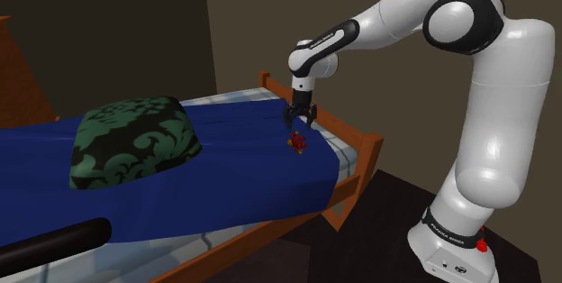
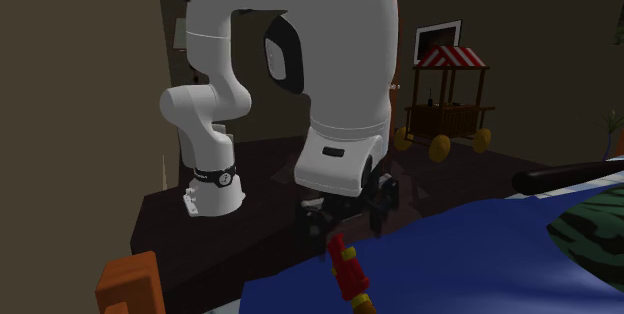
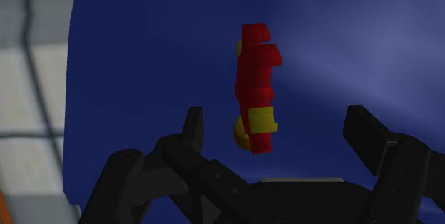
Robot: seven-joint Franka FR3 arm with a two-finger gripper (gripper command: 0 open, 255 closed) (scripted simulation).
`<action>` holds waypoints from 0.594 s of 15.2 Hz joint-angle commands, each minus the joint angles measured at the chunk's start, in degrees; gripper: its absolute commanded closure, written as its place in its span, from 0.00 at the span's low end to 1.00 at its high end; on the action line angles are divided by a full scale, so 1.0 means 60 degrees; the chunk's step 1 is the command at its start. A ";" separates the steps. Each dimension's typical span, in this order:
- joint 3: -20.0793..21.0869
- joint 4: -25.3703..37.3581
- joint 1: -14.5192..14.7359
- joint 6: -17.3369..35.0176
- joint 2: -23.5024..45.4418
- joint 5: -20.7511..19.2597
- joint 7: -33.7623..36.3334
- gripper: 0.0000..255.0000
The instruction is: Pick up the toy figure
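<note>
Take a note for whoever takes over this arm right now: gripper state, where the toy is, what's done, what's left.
Black two-finger gripper: open, holding nothing, just above the red and yellow blocky toy figure.
Toy figure: lying untouched on the dark blue bed cover near the wooden bed frame, in line with the gap between the fingers.
Done: gripper lined up over it.
Left: lower, close, lift.

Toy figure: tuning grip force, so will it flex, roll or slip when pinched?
Probably stiff: the toy figure looks blocky, hard-edged. Lying flat on the blue blanket, it seems unlikely to roll. Its narrow body might twist in the open gripper.
</note>
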 commanded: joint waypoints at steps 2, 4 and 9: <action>0.0026 -0.0081 0.0003 0.0320 0.0254 0.0082 -0.0069 0.00; 0.0040 -0.0148 -0.0001 0.0530 0.0405 0.0128 -0.0131 0.00; 0.0053 -0.0204 0.0002 0.0687 0.0509 0.0163 -0.0169 1.00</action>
